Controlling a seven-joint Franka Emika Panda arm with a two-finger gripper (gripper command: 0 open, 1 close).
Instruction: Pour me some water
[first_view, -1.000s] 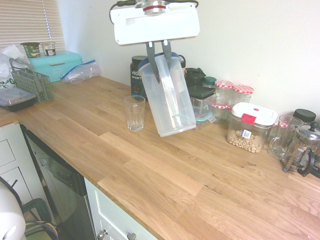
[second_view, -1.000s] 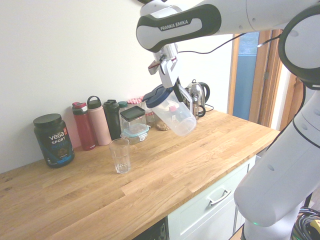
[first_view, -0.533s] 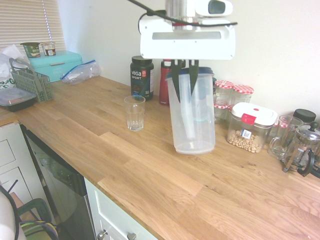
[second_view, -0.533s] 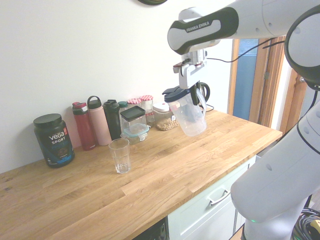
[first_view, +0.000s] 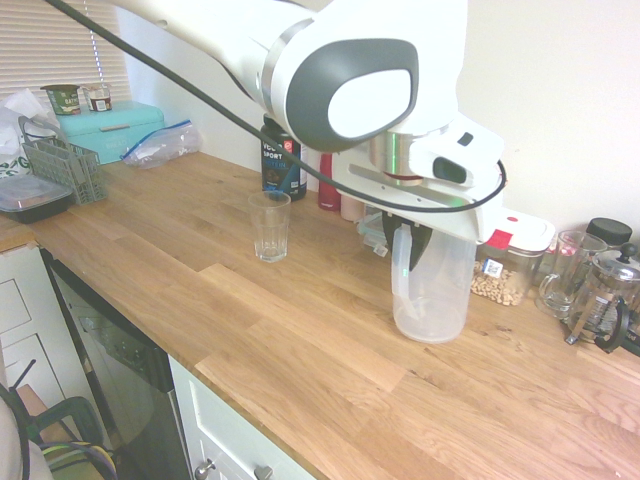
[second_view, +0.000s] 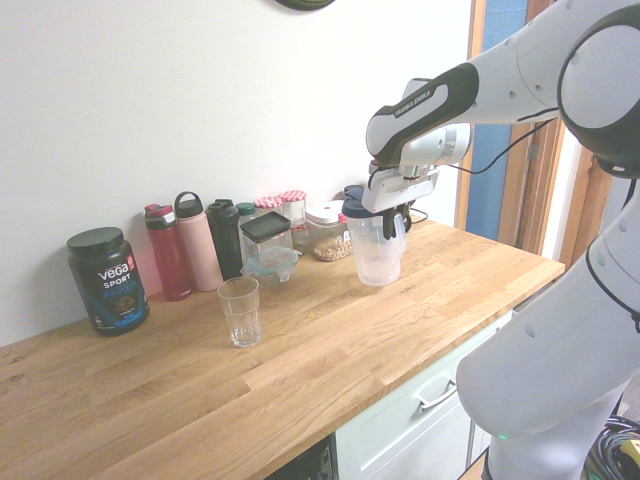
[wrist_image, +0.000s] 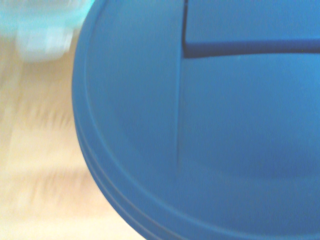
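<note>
On the wooden worktop (first_view: 300, 350) the glass (first_view: 270, 228) stands well apart from my claw (second_view: 397, 222), which is closed on the handle of the upright pitcher (second_view: 378, 255), I judge to keep it level for setting down.

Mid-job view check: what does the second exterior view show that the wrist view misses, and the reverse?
Only the second exterior view: the gripper shut on the handle of the pitcher, which looks upright at the counter; the drinking glass, standing apart; the black Vega tub; the red bottle and the pink bottle.

Only the wrist view: the blue lid's top face close up, with its straight raised edge.

Both: the blue lid, part of the wooden counter, and the teal-rimmed container, blurred in the wrist view.
</note>
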